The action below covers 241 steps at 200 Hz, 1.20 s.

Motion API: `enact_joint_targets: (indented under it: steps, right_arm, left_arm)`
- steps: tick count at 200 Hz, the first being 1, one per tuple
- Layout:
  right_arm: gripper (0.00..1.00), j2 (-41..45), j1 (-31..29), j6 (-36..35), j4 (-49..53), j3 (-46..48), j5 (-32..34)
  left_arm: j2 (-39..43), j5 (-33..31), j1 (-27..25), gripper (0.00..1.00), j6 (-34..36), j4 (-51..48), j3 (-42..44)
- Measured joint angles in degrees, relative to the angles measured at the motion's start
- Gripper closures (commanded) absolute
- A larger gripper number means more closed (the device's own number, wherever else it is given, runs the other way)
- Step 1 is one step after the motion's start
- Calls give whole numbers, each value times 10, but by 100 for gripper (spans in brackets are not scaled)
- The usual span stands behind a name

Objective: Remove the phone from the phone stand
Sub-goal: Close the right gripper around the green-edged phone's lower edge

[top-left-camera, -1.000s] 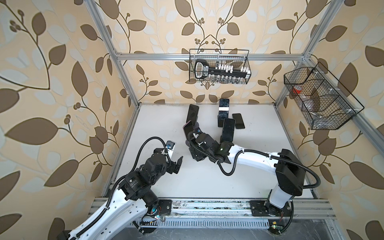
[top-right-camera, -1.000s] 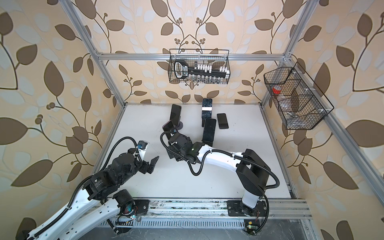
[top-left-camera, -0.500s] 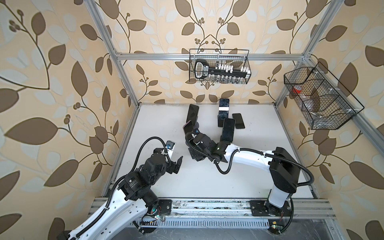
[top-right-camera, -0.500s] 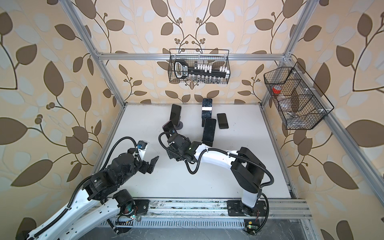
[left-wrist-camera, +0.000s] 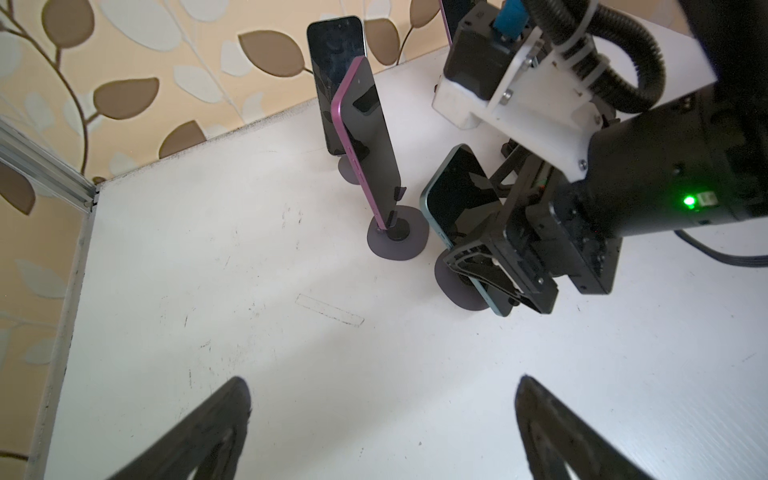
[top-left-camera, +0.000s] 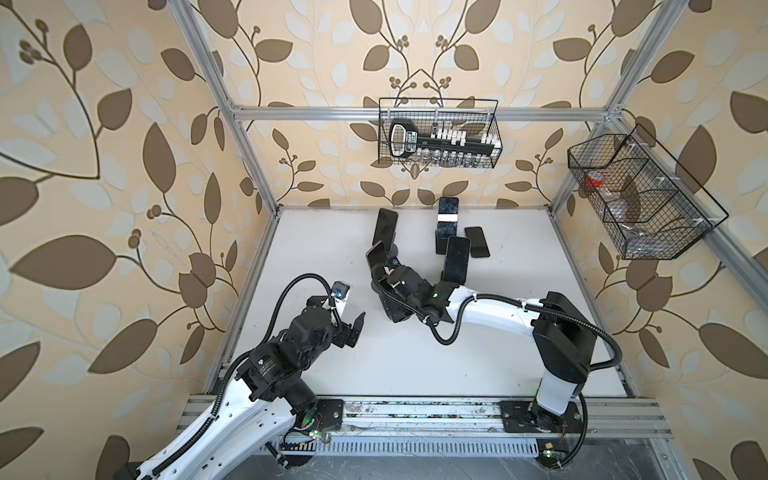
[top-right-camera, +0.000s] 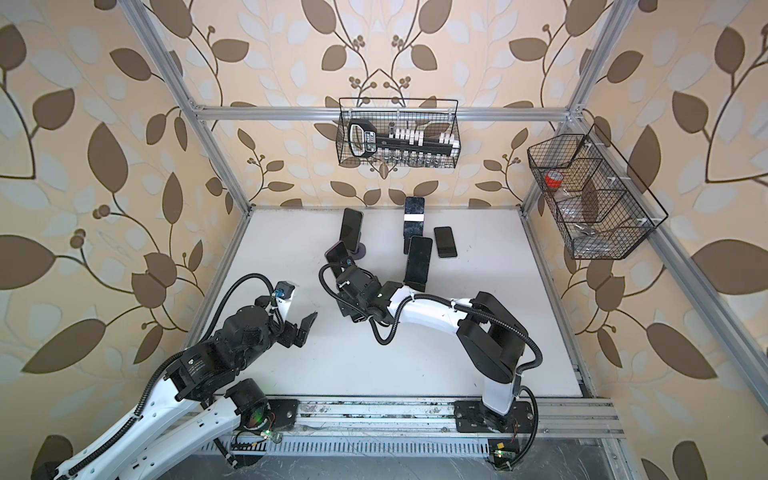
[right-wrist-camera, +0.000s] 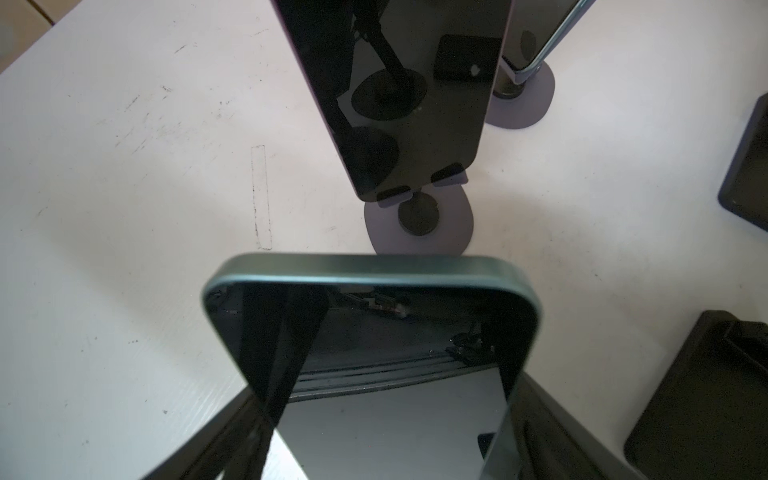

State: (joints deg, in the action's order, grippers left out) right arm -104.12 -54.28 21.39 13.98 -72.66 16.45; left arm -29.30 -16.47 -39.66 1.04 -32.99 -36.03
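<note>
Phone (left-wrist-camera: 461, 203), teal, leans back on phone stand (left-wrist-camera: 451, 291), mid-table, long axis running up and away from right gripper (left-wrist-camera: 494, 282). Jaws straddle its long edges near lower end; can't tell if they bite. Left gripper (left-wrist-camera: 380, 388) spread wide, empty, well apart, so right arm is your nearer one. Purple phone (left-wrist-camera: 365, 137) on own stand just beyond top edge. Suggest you lift along axis, then retreat over bare table (left-wrist-camera: 208, 291).
</note>
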Motion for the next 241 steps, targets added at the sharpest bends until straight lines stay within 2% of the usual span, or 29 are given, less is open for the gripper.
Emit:
enact_joint_targets:
  steps: [97,241]
  right_arm:
    - [20,-1,0,0,0,0,-10]
    - [24,0,0,-9,0,0,-10]
  left_arm:
    - [0,10,0,1,21,0,0]
    - [0,10,0,1,33,-1,0]
